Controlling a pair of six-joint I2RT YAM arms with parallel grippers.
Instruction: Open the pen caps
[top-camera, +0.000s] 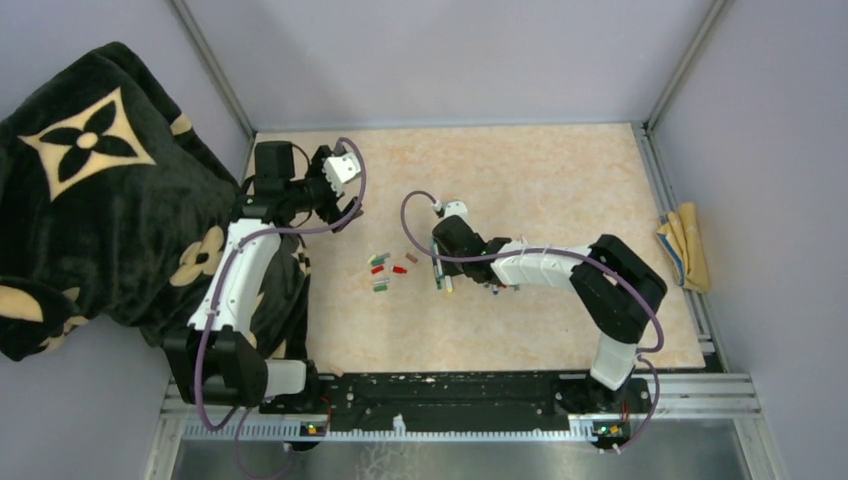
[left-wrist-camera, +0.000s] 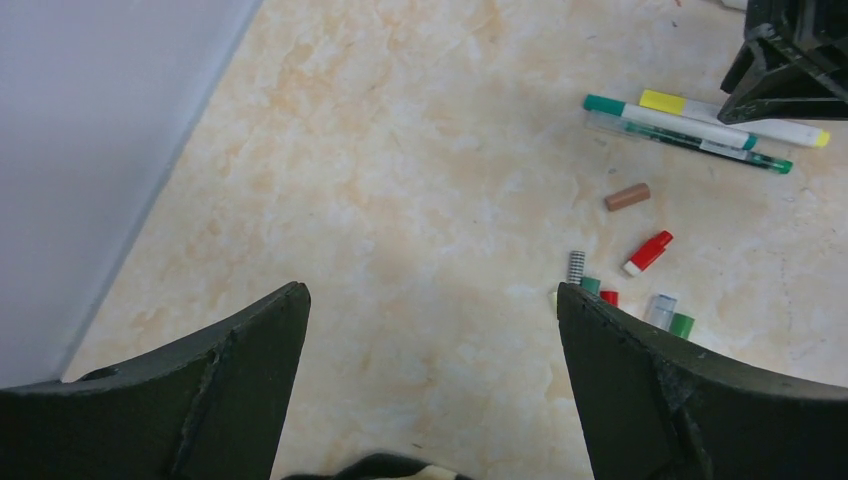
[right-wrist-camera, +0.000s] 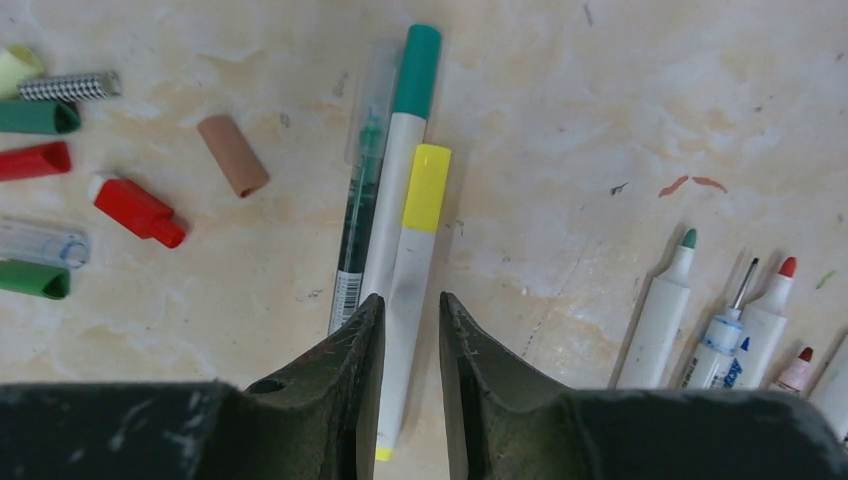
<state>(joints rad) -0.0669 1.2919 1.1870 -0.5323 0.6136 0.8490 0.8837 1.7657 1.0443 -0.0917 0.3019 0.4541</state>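
My right gripper is down at the table, its jaws closed to a narrow gap round the white barrel of the yellow-capped pen. Its yellow cap is on. Beside it lie a teal-capped pen and a thin green pen. Loose caps lie to the left: brown, red, green, another red. Several uncapped pens lie to the right. My left gripper is wide open and empty, raised above bare table left of the caps.
A black blanket with cream flowers covers the left side beside the left arm. A folded yellow cloth lies at the right edge. Grey walls and metal rails border the marble-patterned table.
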